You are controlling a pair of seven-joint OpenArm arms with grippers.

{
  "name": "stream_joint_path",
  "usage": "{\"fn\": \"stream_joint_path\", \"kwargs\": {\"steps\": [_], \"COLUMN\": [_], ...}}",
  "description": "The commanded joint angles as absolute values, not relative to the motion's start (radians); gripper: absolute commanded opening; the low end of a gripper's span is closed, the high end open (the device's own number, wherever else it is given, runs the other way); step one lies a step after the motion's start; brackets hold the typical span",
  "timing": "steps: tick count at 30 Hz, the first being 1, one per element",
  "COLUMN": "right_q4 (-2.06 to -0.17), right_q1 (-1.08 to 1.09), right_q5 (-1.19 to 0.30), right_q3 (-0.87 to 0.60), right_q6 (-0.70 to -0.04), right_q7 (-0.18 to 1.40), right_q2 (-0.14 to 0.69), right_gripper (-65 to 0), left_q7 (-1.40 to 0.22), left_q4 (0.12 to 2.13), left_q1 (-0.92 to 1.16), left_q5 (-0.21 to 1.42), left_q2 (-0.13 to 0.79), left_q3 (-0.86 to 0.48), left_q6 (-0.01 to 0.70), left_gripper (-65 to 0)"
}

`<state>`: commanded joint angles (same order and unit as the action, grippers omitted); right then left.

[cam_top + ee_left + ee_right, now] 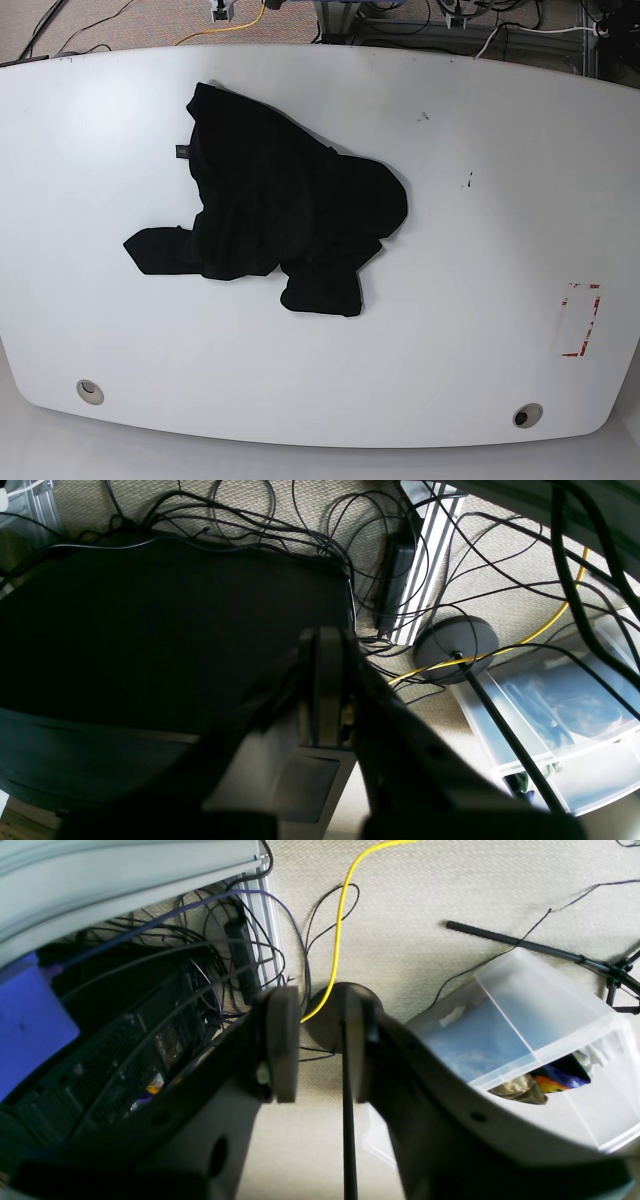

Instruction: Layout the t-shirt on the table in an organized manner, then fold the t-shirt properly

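Left gripper [327,680]: jaws pressed flat together, nothing between them, hanging over beige carpet beside a large dark case [170,630] ringed with black cables. Right gripper [320,1050]: jaws parted with a clear gap, grasping nothing, a thin black rod [348,1120] and a yellow cable [340,925] showing through the gap against the carpet, a translucent plastic bin [530,1015] off to one side. Both gripper tips just visible at the top edge of the base view.

On the big glossy white table [480,250]: crumpled all-black short-sleeved t-shirt [280,215], bunched and unfolded, lying left of the table's centre. Tiny grey label patch [181,153] on the shirt's upper-left edge. Far to the shirt's right, near the table's right edge, a red tape rectangle [580,320]. Below the shirt, along the near edge, two small round metal-ringed holes [90,390], one toward each corner.
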<state>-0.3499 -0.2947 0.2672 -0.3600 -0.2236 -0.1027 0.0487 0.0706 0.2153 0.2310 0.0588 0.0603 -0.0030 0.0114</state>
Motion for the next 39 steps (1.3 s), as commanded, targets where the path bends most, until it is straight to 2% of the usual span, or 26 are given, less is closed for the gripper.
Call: {"fn": "stream_joint_path", "kwargs": {"steps": [13,17,21,29,31,35,39], "right_q4": [-0.392,-0.502,-0.679,-0.816,-0.826,-0.858,-0.854], "right_q1": [-0.329,-0.409,-0.513,-0.602,-0.604,-0.6,-0.592], "right_q5": [0.267,0.272,0.27,0.268,0.265,0.259,0.256], "right_q3": [-0.363,-0.362,-0.362,-0.361,-0.361,-0.352,-0.351], "right_q6": [-0.223,-0.229,-0.234,-0.233,-0.233,-0.231,-0.231], "right_q7": [-0.097,-0.095,-0.095,-0.085,-0.08,-0.085,-0.087], "right_q2": [0.047,0.048,0.048,0.045,0.045,0.044,0.045], "right_gripper": [-49.8,-50.1,-50.6,-50.4,-50.4,-50.7,-50.6], "left_q7": [0.075,0.083,0.082,0.079,0.061,0.006,-0.014], "left_q4": [0.268,0.39,0.595,0.723,0.727,0.782,0.82], "left_q1": [0.265,0.35,0.459,0.534,0.532,0.559,0.583], "left_q5": [0.057,0.06,0.065,0.058,0.053,0.048,0.046], "left_q2": [0.075,0.107,0.141,0.151,0.145,0.137,0.139], "left_q3": [-0.003,-0.002,0.002,0.006,0.008,0.013,0.017], "left_q6": [0.008,0.008,0.003,0.002,0.002,0.004,0.005], "left_gripper": [-64.2,-64.3,-64.5,-62.8,-59.7,-48.7,-43.3]}}
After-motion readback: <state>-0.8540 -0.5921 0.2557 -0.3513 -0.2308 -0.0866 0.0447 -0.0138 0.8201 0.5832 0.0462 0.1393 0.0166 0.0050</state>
